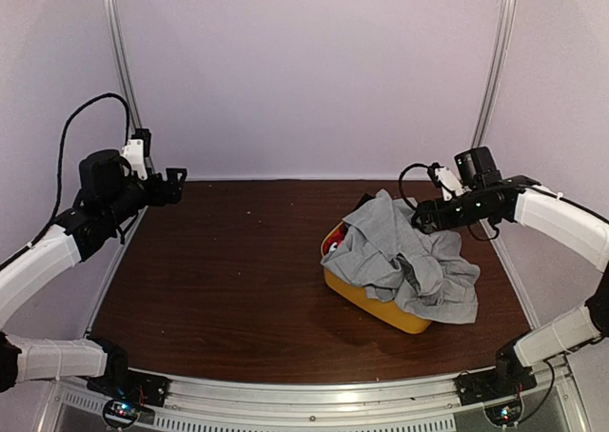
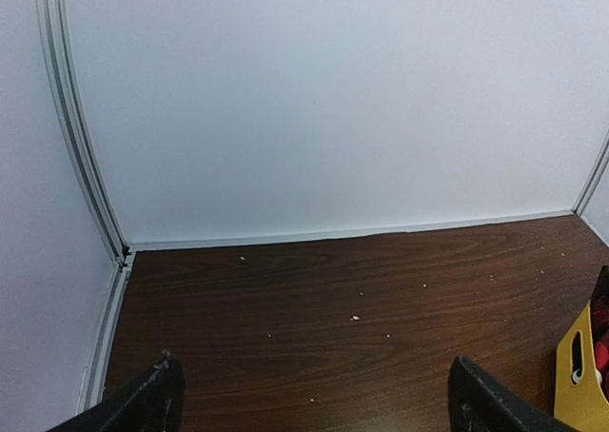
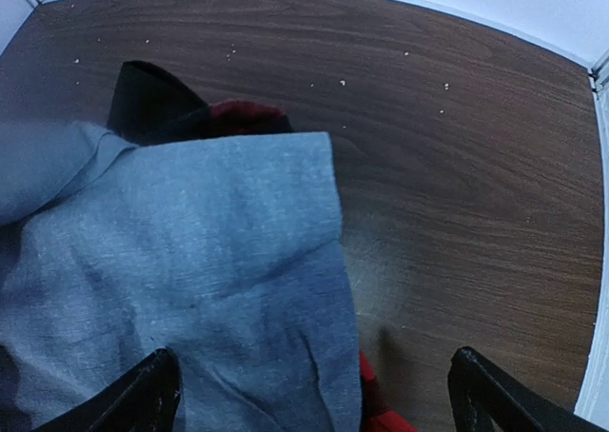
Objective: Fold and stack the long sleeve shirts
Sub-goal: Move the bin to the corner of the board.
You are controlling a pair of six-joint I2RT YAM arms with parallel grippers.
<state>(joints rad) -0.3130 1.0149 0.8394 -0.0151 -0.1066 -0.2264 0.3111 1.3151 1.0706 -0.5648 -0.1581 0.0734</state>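
- Left gripper (image 2: 312, 386) up in the air, jaws spread as wide as they go and gripping nothing; only the brown table (image 2: 362, 280) shows between and beyond the two fingers (image 2: 152, 399).
- Just outside that gripper's right-hand finger, a corner of the yellow tub (image 2: 579, 370) peeks in, with a scrap of red cloth inside it.
- Over to the right gripper (image 3: 314, 380) — jaws fully parted here too, nothing clamped between them.
- The light-grey shirt (image 3: 190, 280) lies beneath those open jaws, filling the gap from the left-hand finger across to about the middle; under the other finger it is bare wood.
- Ahead of the right jaws, past the grey cloth's far edge, the red-and-black plaid shirt (image 3: 238, 116) pokes out from under it, and a bit of red shows again down between the fingers.
- From the top camera, the grey shirt is heaped crumpled over the tub and spilling past its rim — right gripper at the heap's far corner, left gripper well apart from it.
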